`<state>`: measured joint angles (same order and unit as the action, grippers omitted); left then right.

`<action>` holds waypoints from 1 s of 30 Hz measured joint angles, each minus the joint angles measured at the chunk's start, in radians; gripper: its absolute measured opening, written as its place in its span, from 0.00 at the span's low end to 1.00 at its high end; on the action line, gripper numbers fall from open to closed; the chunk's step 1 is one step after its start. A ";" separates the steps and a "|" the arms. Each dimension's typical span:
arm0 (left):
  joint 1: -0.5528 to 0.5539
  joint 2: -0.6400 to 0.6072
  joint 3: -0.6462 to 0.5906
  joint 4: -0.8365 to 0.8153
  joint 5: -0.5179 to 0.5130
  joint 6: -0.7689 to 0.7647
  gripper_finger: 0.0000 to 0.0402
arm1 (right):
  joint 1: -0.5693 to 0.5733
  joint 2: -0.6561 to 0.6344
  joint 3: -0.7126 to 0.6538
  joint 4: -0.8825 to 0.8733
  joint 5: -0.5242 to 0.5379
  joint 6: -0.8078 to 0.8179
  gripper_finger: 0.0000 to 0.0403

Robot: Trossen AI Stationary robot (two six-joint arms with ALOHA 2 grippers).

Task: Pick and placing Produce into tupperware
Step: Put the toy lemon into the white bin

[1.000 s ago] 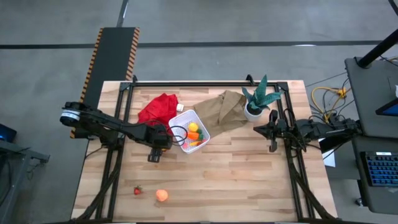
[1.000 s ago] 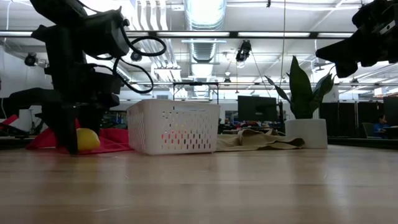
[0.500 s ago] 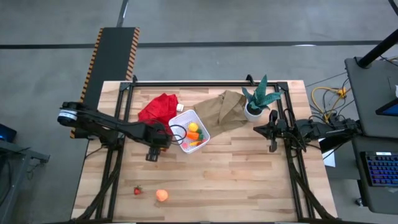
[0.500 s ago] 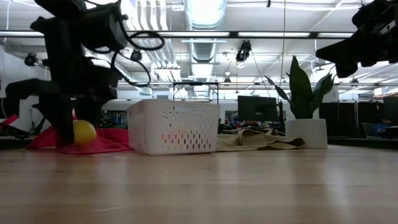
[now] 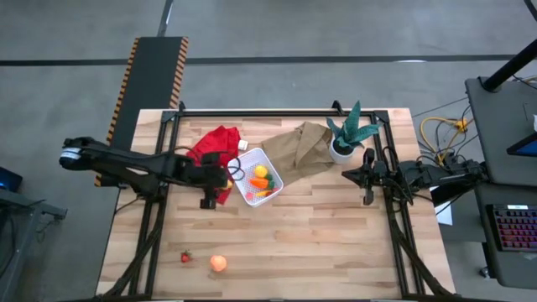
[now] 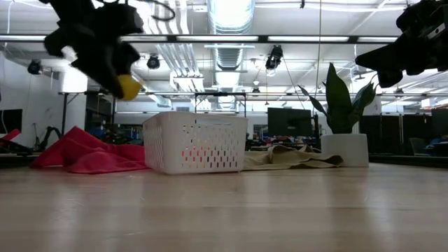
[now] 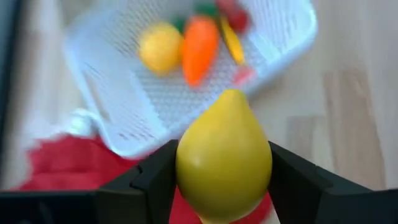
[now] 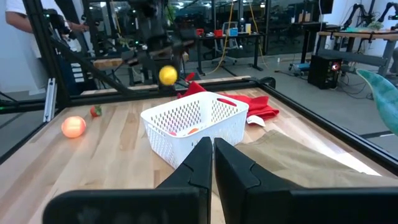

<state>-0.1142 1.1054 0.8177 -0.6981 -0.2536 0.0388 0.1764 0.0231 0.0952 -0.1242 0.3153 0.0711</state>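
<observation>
My left gripper (image 5: 221, 184) is shut on a yellow lemon (image 6: 129, 86), which is raised above the table just left of the white tupperware (image 5: 256, 178). The tupperware (image 7: 186, 68) holds another lemon (image 7: 160, 48), an orange carrot (image 7: 200, 48) and a few smaller pieces. A peach-orange ball (image 5: 218, 263) and a red berry (image 5: 185, 257) lie on the wood near the near edge. My right gripper (image 8: 213, 163) hangs shut at the table's right side, by the potted plant. My left gripper pinches the lemon's sides (image 7: 186, 174) between its two fingers (image 7: 155, 180), one on each flank. The lemon's pointed end (image 7: 231, 94) sticks out past the fingertips toward the tupperware. It is lifted clear of the table, above the level of the tupperware's rim.
A red cloth (image 5: 215, 148) lies left of and beyond the tupperware, a brown cloth to its right, and a green potted plant (image 5: 347, 136) beyond that. Bare wood spreads across the table's middle and right near part.
My left gripper has risen from the table beside the red cloth with the lemon in its fingers, shifting toward the far edge and the tupperware. The lemon, earlier low by the cloth, now hangs well above the table.
</observation>
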 joint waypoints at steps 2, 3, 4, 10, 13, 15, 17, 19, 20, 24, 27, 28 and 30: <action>0.003 -0.026 -0.006 0.074 -0.031 0.043 0.48 | 0.000 0.000 0.000 0.000 0.000 -0.001 0.02; 0.004 -0.034 -0.010 0.109 -0.040 0.068 0.48 | 0.000 0.000 0.000 0.000 0.000 -0.001 0.02; 0.004 -0.037 -0.013 0.146 -0.042 0.093 0.48 | 0.000 0.000 0.000 0.000 0.000 0.000 0.02; 0.027 0.023 -0.016 0.339 -0.040 0.228 0.48 | 0.000 -0.001 0.000 0.001 0.000 -0.001 0.02; 0.059 0.087 -0.007 0.376 -0.040 0.275 0.48 | 0.000 -0.001 0.000 0.001 0.000 -0.004 0.02; 0.085 0.131 0.007 0.400 -0.039 0.294 0.48 | 0.000 -0.001 0.000 0.001 0.000 -0.004 0.02; 0.114 0.174 0.014 0.409 -0.040 0.310 0.48 | 0.000 0.000 0.000 0.002 0.000 -0.004 0.02; 0.143 0.218 0.020 0.403 -0.039 0.313 0.48 | 0.000 -0.001 0.000 0.001 0.000 -0.004 0.02; 0.156 0.238 0.023 0.403 -0.036 0.315 0.48 | 0.000 -0.002 0.000 0.001 0.000 -0.004 0.02; 0.199 0.306 0.037 0.408 -0.008 0.336 0.48 | 0.000 -0.002 0.000 0.001 0.000 -0.004 0.02; 0.223 0.351 0.052 0.403 -0.006 0.343 0.48 | 0.000 -0.001 0.000 0.001 0.000 -0.004 0.02; 0.230 0.363 0.057 0.403 -0.006 0.345 0.48 | 0.000 -0.001 0.000 0.001 0.000 -0.004 0.02; 0.239 0.384 0.069 0.402 -0.006 0.357 0.48 | 0.000 -0.001 0.000 0.001 0.000 -0.004 0.02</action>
<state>0.1250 1.4898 0.8864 -0.2959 -0.2593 0.3954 0.1762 0.0223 0.0952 -0.1236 0.3157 0.0673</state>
